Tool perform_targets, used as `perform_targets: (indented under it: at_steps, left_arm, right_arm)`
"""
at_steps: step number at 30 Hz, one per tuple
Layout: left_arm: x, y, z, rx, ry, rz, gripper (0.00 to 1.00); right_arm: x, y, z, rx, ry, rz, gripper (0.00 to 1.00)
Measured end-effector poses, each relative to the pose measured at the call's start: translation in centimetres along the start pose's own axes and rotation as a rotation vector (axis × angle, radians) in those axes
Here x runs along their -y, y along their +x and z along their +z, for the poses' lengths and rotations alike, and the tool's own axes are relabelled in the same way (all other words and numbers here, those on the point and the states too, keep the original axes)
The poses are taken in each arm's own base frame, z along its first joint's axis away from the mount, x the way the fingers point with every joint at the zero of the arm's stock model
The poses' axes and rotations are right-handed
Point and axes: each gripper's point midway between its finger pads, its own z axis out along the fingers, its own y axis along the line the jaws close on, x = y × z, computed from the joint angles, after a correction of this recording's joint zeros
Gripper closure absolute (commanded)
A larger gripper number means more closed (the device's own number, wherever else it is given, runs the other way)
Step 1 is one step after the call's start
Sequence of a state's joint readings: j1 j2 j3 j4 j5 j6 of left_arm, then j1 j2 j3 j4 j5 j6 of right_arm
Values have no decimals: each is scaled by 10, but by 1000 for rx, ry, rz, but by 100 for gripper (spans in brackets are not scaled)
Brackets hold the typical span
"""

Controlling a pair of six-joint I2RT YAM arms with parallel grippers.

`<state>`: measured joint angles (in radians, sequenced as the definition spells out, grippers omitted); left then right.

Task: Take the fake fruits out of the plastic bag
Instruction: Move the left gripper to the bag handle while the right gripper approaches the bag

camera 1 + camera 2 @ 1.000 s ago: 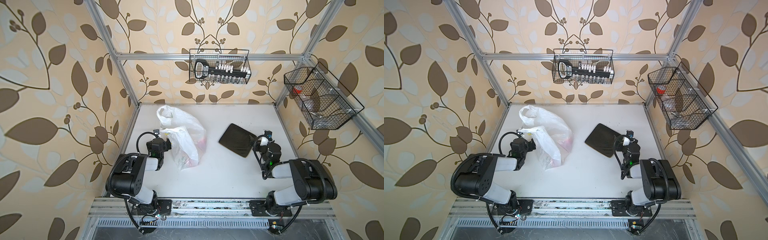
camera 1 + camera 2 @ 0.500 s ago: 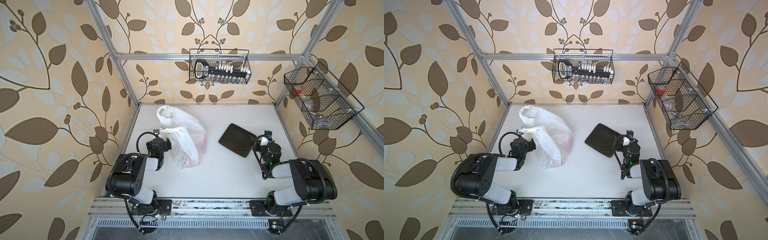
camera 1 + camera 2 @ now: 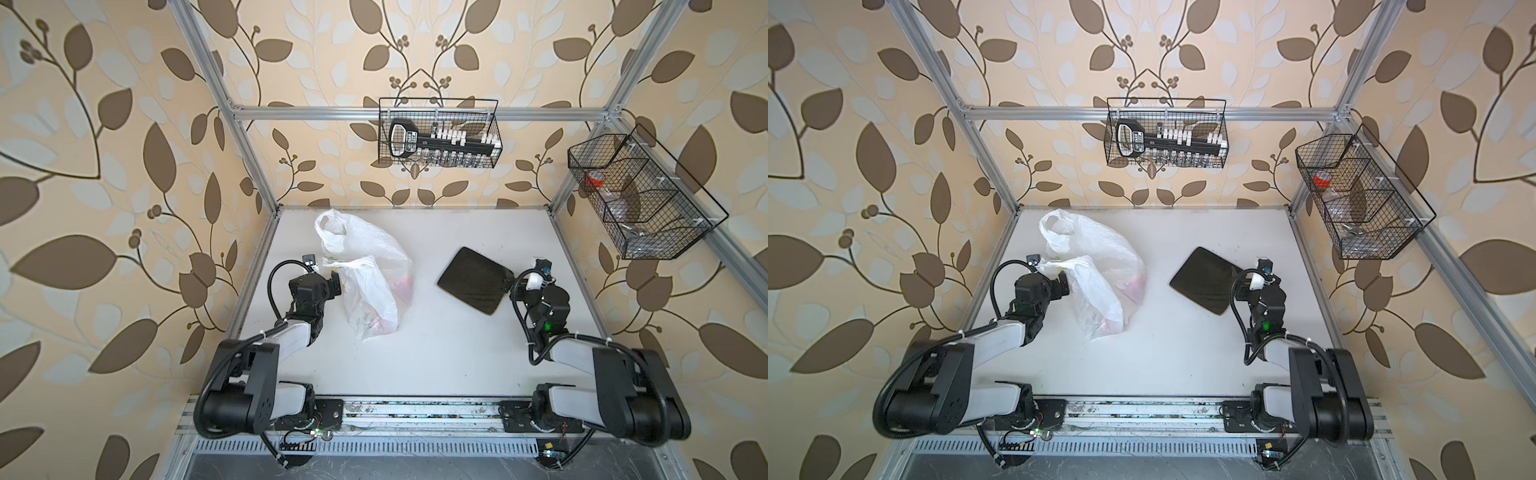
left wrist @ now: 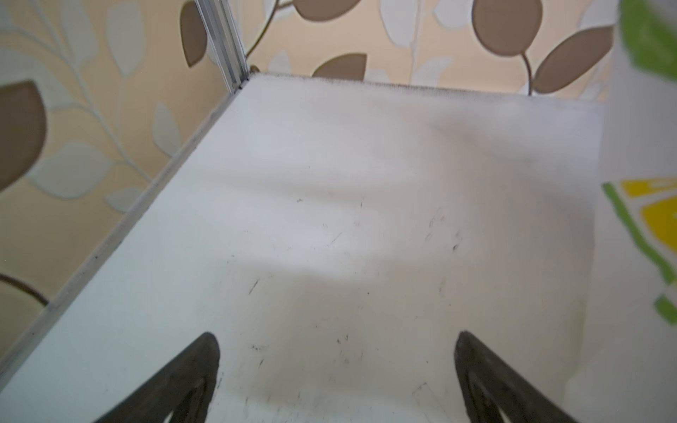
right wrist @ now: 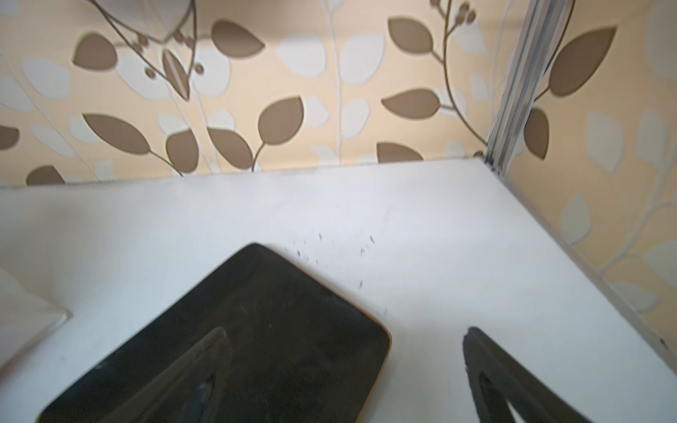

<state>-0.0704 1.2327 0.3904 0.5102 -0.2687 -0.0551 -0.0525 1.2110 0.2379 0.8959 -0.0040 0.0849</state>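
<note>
sitting inside plastic bag (image 3: 365, 286), left of table centre: fake fruits (image 3: 402, 283), none out yet. left gripper (image 3: 336, 284) just beside bag, right gripper (image 3: 508, 282) at dark tray (image 3: 469, 278) edge. both jaws wide apart, empty. whole task left.

1. We see a white tabletop (image 3: 436, 357) inside an aluminium frame (image 3: 332, 111), with leaf-patterned wallpaper (image 3: 124, 166) around it.
2. The plastic bag (image 3: 365, 291) lies left of the middle. It is crinkled and translucent, with one loop handle toward the back wall.
3. Through its film we make out reddish fake fruits (image 3: 402, 283), too blurred to name.
4. The left gripper (image 3: 318, 284) sits just beside the bag's left edge.
5. The right gripper (image 3: 528, 289) hangs at the right edge of a dark rectangular tray (image 3: 469, 278), which lies well apart from the bag.
6. We count two black wire baskets: the back basket (image 3: 438, 160) and the side basket (image 3: 648, 232).
</note>
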Motion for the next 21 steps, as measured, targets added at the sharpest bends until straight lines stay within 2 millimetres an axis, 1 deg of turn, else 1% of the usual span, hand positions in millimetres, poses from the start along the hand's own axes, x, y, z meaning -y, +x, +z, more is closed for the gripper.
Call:
perform_targets:
  at_steps: [2,5,6,9,12,14,16,21]
  left_arm:
    - [-2,-16,-13,25,-1,-15,1]
    - [-11,-33,-33,47,-27,-55,1]
    - [-14,-36,-39,47,-41,-73,1]
    - [-25,-45,-60,29,-82,-145,1]
    - [-33,-57,-82,-4,-111,-234,1]
    - [-35,-72,-99,-17,-113,-296,1]
    - [-36,-89,-118,-25,-101,-350,1]
    - [-33,-127,-166,-58,-48,-446,1]
  right_arm:
    - [-2,-17,-10,20,-9,16,1]
    - [-6,-36,-24,33,-24,53,1]
    - [-7,-40,-28,31,-31,67,1]
    - [-12,-45,-41,5,-54,115,1]
    - [-20,-41,-49,-52,-85,171,3]
    - [-30,-41,-51,-94,-117,202,5]
    - [-43,-43,-53,-126,-159,224,10]
    - [-87,-54,-53,-202,-297,236,12]
